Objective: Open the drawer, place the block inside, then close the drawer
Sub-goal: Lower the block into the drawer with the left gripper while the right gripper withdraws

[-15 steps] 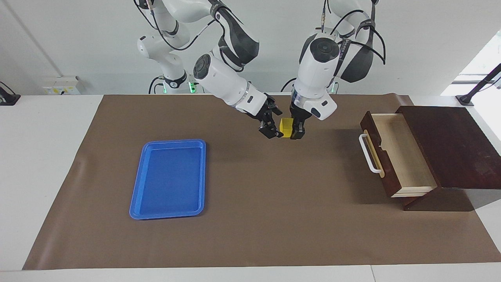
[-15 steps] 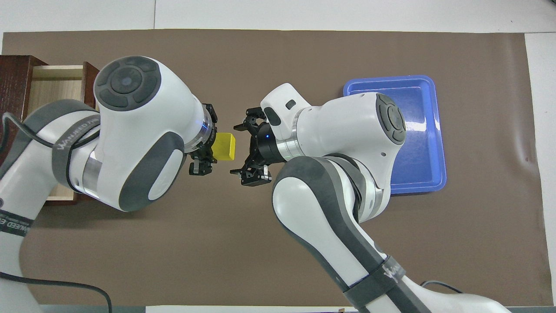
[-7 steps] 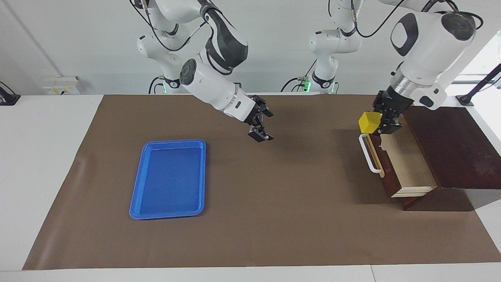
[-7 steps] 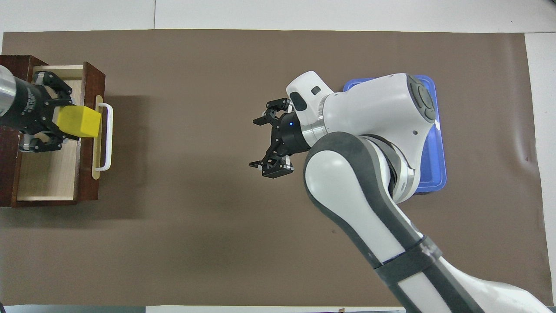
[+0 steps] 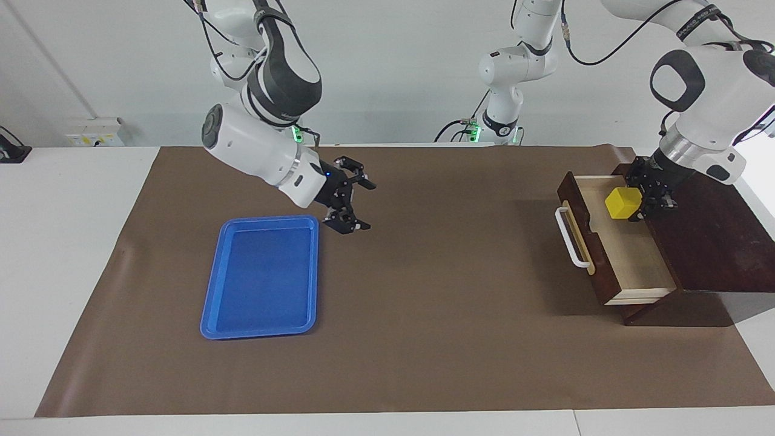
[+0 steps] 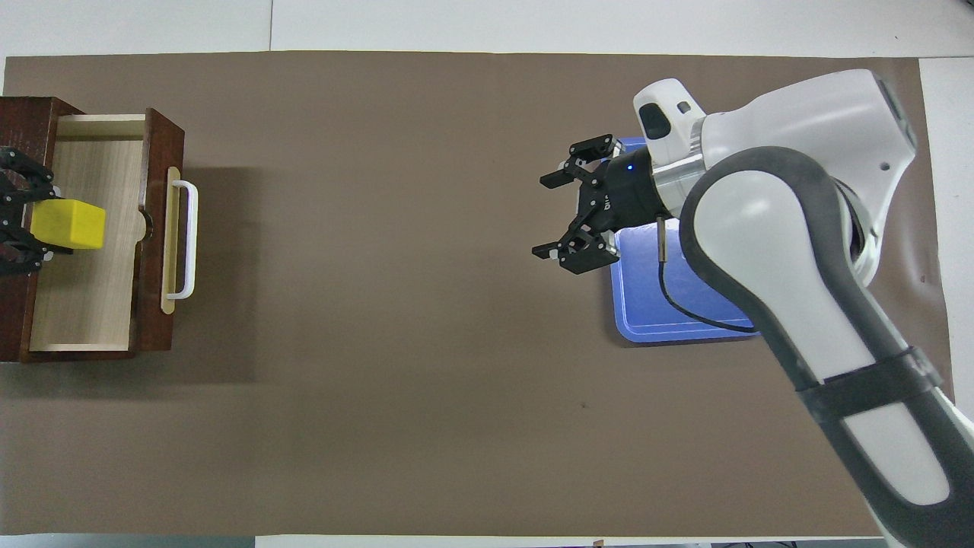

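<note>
Small yellow cube block (image 5: pixel 623 202): pinched by left gripper (image 5: pixel 643 201) over the open dark brown wooden drawer's (image 5: pixel 626 247) pale interior.
Right gripper (image 5: pixel 350 201), fingers spread, hangs beside the blue rectangular tray (image 5: pixel 261 277); overhead view shows only the left gripper's tips.

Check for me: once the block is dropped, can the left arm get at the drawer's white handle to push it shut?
Probably yes. The handle faces open mat with nothing beside it, and the left gripper, shut on the block, hangs over the open drawer. The right gripper is moving away, open, beside the blue tray.
</note>
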Controlling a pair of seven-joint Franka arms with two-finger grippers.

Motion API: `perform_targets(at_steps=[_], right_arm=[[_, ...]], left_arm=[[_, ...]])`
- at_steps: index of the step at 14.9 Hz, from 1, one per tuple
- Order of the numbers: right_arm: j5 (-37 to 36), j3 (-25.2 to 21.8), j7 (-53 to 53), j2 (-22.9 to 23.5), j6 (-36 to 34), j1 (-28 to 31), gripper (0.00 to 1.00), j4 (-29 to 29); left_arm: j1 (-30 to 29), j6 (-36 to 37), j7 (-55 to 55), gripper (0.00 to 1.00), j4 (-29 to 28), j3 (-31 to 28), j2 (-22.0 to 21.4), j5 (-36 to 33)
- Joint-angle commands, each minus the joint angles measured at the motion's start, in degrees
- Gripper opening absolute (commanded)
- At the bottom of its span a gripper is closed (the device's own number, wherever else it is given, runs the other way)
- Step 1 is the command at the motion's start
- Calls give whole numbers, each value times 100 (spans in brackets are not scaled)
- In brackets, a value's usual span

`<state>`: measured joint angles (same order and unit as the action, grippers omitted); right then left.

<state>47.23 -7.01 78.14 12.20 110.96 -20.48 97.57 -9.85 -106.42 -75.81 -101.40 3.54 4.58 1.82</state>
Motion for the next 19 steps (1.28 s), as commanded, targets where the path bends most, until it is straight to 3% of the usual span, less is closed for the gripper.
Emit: perform_targets(at_steps=[1,5,11,12,13,16,19], right_arm=[[-354,33,-158,-139,-328,491,100,-10],[-1021,33,-737,-350,-426,1002,100,-19],[-2269,24,-2212,-982,-592,1064,100,-19],[-2445,24,-2485,-1070,-732,1099,100,-19],[-2612,24,-2740,-1167,-864,1169,100,-19],[-3103,50,-3653,-1247,-1400,1414,100,-219],[-3859,50,-4532,-1256,-1979,1494,100,-545]], left_arm=[[-113,-335,57,0,-328,68,-54,-191],[-122,-563,31,0,-828,68,-124,-191],[-43,-661,-145,0,-1330,77,-335,-191],[-52,-661,-93,37,-1347,77,-344,-191],[-87,-661,-66,99,-1339,77,-344,-191],[-96,-556,-57,100,-1138,68,-292,-296],[-8,216,-406,100,-165,129,-46,-297]])
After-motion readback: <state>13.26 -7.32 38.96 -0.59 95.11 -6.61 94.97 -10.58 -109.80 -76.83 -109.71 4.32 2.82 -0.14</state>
